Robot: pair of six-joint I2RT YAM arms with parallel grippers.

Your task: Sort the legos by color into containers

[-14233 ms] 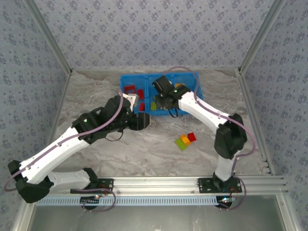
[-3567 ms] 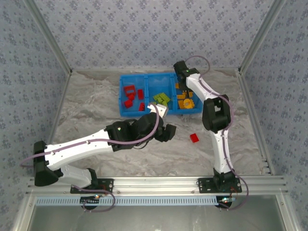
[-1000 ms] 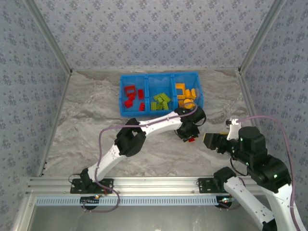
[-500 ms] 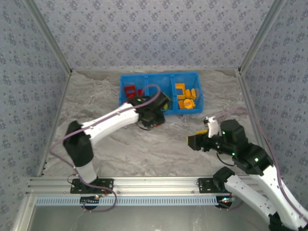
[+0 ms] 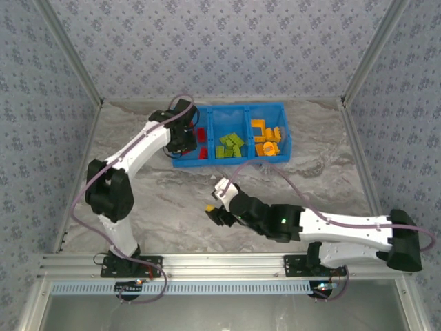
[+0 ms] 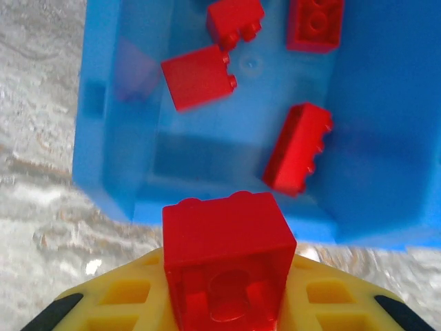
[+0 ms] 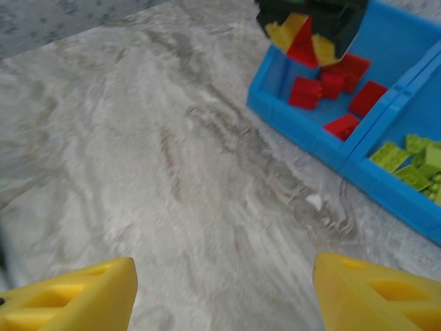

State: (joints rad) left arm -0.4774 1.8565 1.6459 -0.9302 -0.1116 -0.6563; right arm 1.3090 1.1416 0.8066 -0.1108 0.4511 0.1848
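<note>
A glossy, studded red brick (image 6: 227,248) sits pinched between the left claw (image 5: 183,141)'s yellow slotted fingers (image 6: 138,283), its underside cut off. It hangs over the smooth blue bin (image 5: 227,107)'s red compartment at 11 o'clock, swung there from the bin's front. The right claw (image 7: 220,289) gapes wide and empty over the marbled bench (image 5: 172,200).

Red brick (image 6: 227,255) gripped over blue bin (image 6: 103,158) left compartment; red bricks (image 6: 200,76) inside.

top external: high behind near edge, looking down over whole table (image 5: 179,200) | left wrist: close above bin (image 6: 103,138), facing its left compartment (image 6: 207,152) | right wrist: low, farther off, facing same compartment
</note>
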